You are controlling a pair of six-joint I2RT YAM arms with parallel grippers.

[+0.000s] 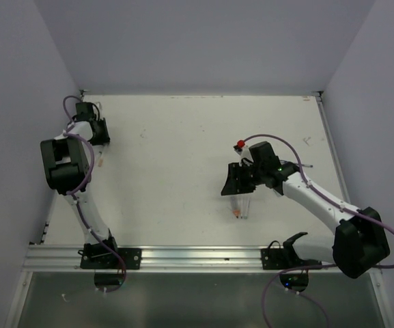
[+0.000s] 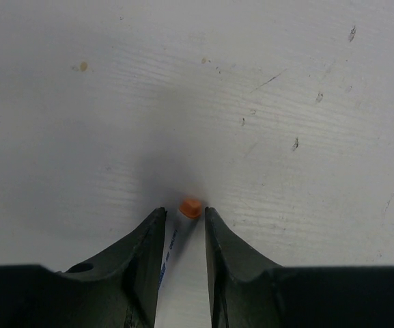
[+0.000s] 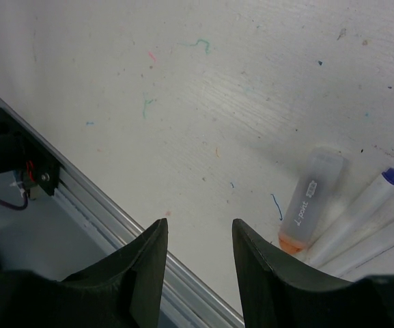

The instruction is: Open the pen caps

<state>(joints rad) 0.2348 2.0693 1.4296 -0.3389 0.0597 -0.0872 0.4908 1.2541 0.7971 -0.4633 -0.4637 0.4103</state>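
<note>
Left wrist view: the left tool (image 2: 185, 213) straddles a white plastic pen barrel (image 2: 173, 256) tipped with a stubby orange plastic end plug (image 2: 190, 208); I cannot tell whether it clamps. The right tool (image 3: 199, 225) gapes empty above the white desk (image 3: 217, 89).
</note>
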